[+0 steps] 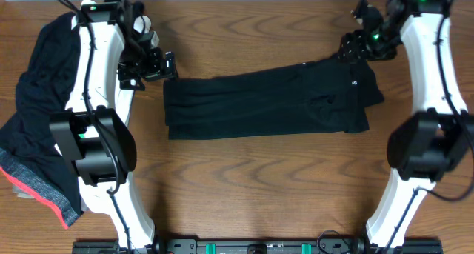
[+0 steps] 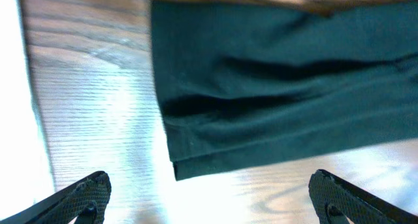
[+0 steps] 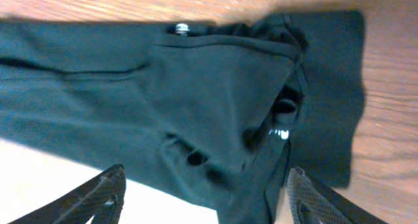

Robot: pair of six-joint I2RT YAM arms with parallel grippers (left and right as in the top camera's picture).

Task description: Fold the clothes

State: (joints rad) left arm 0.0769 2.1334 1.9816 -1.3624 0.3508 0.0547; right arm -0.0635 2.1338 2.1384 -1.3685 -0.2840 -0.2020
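Observation:
A pair of dark trousers lies folded lengthwise across the middle of the table, waistband to the right. My left gripper is open and empty, just above the trousers' left hem end. In the left wrist view the hem lies beyond the open fingers, apart from them. My right gripper is open above the waistband end. In the right wrist view the waistband with its button spreads beyond the open fingers, which hold nothing.
A heap of dark clothes with a grey and red garment lies at the table's left edge beside the left arm. The wooden table shows in front of the trousers.

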